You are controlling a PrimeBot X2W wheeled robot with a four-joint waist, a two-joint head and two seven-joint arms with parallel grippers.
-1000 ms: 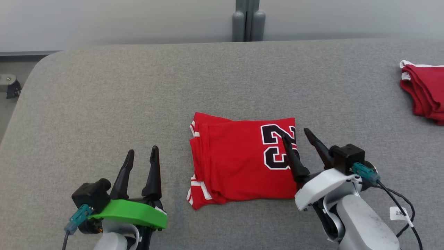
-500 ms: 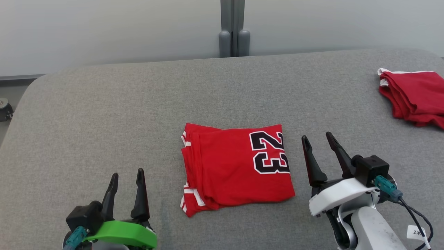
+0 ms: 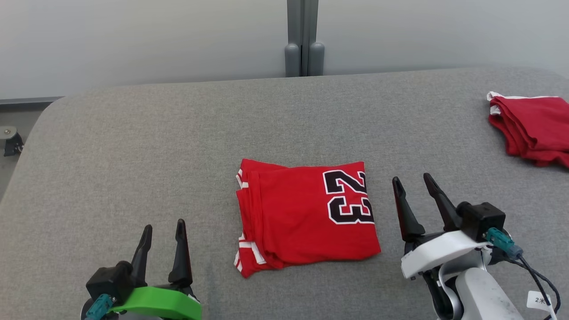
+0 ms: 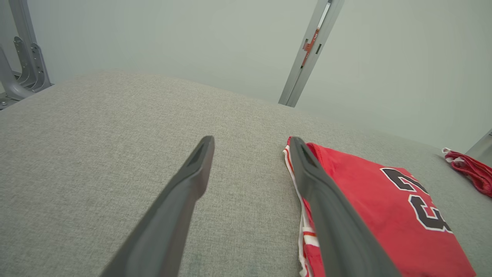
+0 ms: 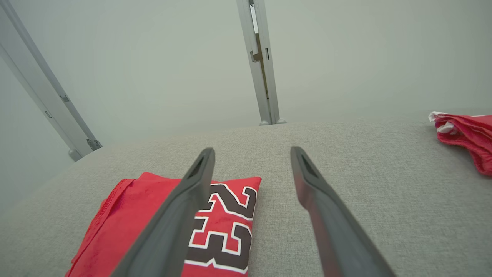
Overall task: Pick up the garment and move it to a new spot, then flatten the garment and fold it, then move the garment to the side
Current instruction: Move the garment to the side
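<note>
One folded red jersey point(image 3: 306, 218), printed with a black, white-edged number 23 point(image 3: 348, 197) and trimmed with white stripes along its left edge, is laid flat near the middle of the grey fabric-covered table point(image 3: 133, 146). It is folded into a roughly square packet, with the number on the side nearer the right arm. A second red garment with white trim point(image 3: 533, 129) is seen folded at the far right of the table, well apart from the jersey. Two garments are thus counted in all.

Two grippers are counted, each with two long dark fingers. The left gripper point(image 3: 163, 224), mounted behind a green bracket, is held over bare table to the left of the jersey, its jaws spread apart and nothing grasped between them. The right gripper point(image 3: 411, 177), on a white wrist, is placed just beside the jersey's right edge, its jaws likewise released and nothing held. In the right wrist view the number is partly covered by one finger, but the cloth is not pinched.

One upright grey metal post point(image 3: 304, 40) is seen against the pale wall behind the table's far edge.
</note>
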